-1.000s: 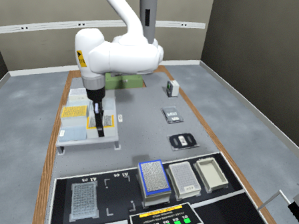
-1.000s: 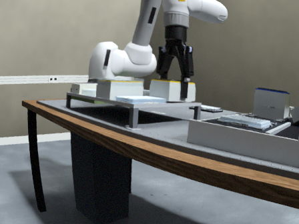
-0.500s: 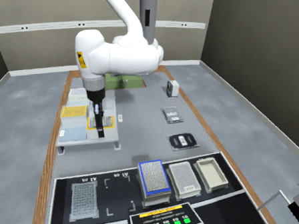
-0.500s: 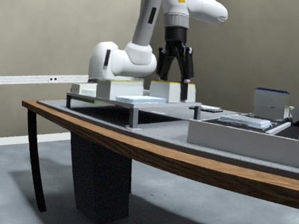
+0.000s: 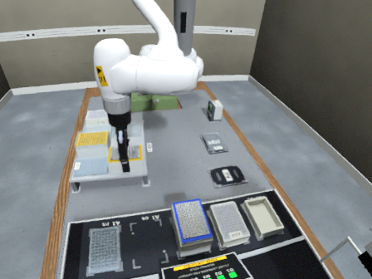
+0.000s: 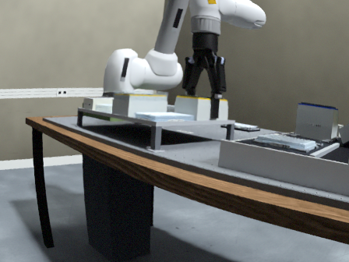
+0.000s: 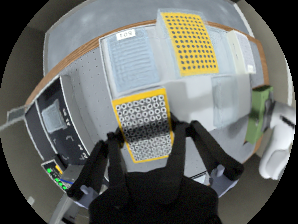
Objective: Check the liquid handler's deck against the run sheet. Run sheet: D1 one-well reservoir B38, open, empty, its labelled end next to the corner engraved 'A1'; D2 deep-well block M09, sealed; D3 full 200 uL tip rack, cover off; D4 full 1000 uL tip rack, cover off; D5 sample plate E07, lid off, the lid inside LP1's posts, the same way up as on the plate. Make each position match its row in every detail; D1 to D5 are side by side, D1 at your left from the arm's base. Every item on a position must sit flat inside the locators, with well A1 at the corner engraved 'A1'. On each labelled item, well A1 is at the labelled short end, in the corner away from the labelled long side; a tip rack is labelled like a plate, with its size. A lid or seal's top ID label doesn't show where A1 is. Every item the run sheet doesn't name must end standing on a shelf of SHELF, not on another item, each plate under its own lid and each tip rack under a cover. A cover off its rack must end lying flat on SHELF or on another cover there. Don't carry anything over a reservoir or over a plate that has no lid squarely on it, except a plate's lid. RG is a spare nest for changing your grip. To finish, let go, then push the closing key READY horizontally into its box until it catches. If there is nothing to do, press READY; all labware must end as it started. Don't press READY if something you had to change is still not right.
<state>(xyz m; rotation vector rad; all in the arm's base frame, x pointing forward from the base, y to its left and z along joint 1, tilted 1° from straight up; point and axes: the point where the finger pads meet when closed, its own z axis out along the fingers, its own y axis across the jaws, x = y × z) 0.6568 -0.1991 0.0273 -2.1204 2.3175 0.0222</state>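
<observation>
My gripper (image 5: 124,157) is over the shelf SHELF (image 5: 109,159) at the left. It is shut on a yellow-rimmed tip rack (image 5: 124,154) with its tips showing, gripped across its short width. The rack's base is level with the shelf top in the side view (image 6: 200,107). It also shows between the fingers in the wrist view (image 7: 143,124). On the deck, the open reservoir (image 5: 262,217), a sealed deep-well block (image 5: 229,222) and a blue-rimmed tip rack (image 5: 192,225) stand side by side. One position (image 5: 147,245) is bare. A clear sample plate (image 5: 105,249) lies at the far left.
An empty yellow tip rack, a pale block (image 5: 96,116) and a pale blue plate (image 5: 91,166) share the shelf. A nest (image 5: 214,142), a black post nest (image 5: 227,174) and a small key box (image 5: 215,110) stand to the right. A green base (image 5: 155,100) is behind.
</observation>
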